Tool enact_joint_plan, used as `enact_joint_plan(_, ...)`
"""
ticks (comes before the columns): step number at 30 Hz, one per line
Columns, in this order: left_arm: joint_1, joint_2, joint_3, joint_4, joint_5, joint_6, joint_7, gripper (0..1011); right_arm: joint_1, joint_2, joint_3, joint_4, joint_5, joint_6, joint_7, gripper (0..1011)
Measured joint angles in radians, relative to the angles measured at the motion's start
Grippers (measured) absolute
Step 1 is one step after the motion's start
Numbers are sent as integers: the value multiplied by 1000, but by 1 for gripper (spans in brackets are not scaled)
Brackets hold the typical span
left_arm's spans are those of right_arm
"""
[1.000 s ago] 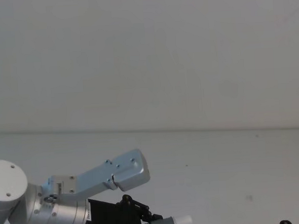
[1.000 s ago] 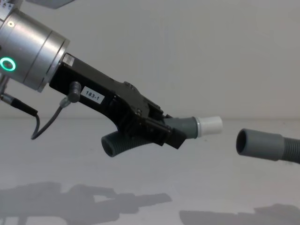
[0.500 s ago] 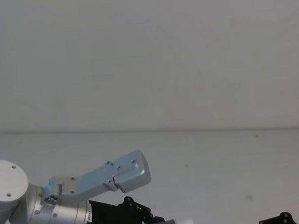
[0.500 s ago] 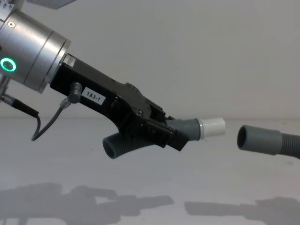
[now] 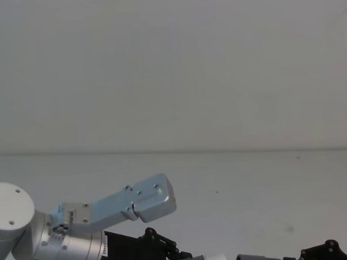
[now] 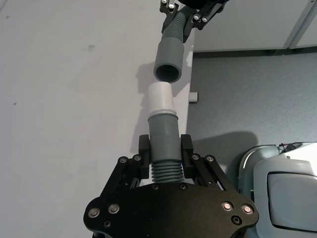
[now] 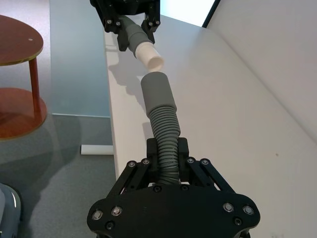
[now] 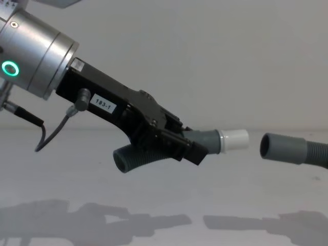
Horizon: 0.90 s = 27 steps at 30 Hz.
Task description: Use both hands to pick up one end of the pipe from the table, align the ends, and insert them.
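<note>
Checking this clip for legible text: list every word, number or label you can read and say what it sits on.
"183-1": printed on a small white label stuck to the black body of the left gripper, seen in the chest view.
A small light sticker low on the left gripper in the head view is too small to read.
No text is readable on the pipe pieces, the right gripper or the table.

Above the table, the white-tipped pipe hangs left of the hollow-cuffed pipe, ends facing, apart.
</note>
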Motion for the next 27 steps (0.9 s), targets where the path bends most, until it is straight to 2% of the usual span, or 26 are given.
enact_joint_plan(27, -32, -31, 20, 47, 8, -18, -32, 327, 21, 5, -1, -12, 16, -15, 23, 204)
